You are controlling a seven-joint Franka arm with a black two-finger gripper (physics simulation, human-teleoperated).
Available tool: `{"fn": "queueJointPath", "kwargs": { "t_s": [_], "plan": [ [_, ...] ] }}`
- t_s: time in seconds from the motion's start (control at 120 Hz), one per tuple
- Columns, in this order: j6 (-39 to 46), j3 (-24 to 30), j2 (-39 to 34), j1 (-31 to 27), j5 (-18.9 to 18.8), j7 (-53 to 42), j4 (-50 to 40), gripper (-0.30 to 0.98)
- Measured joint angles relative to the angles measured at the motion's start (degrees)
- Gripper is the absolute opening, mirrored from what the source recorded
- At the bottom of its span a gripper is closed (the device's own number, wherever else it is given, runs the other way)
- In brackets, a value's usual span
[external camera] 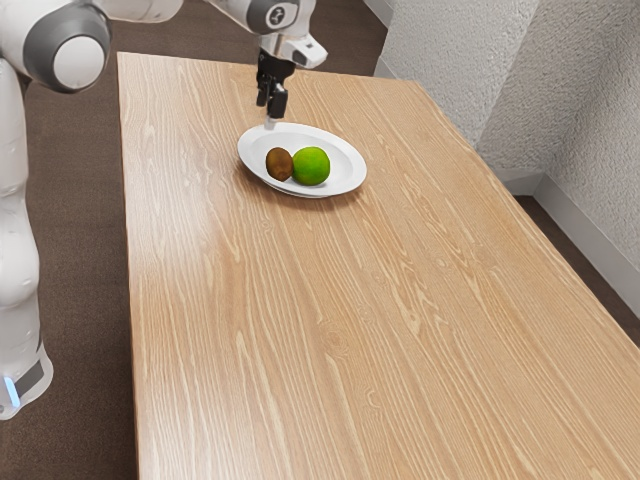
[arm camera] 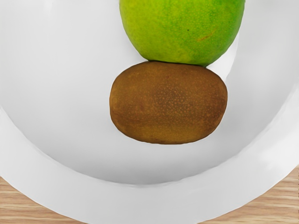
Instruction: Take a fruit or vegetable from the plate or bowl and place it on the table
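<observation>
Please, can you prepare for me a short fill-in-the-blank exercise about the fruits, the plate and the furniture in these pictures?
1. The colour of the bigger fruit is ____.
2. The colour of the smaller fruit is ____.
3. The number of fruits on the white plate is ____.
4. The plate stands on a wooden ____.

Missing words: green; brown; two; table.

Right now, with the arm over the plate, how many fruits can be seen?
2: the kiwi and the green fruit, side by side on the plate. I see no sign of a hidden third.
</observation>
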State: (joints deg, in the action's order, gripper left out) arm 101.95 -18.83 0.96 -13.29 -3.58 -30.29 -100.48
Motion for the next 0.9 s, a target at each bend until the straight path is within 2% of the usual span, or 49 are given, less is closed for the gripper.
{"fn": "queueJointPath", "kwargs": {
  "t_s": [0.258, 0.9],
  "plan": [
    [1.2, -0.5, 1.5, 1.3, 0.5, -1.9, 0.4, 0.69],
    [1.7, -0.5, 3.1, -2.0, 1.7, -4.3, 0.0, 0.69]
  ]
}}
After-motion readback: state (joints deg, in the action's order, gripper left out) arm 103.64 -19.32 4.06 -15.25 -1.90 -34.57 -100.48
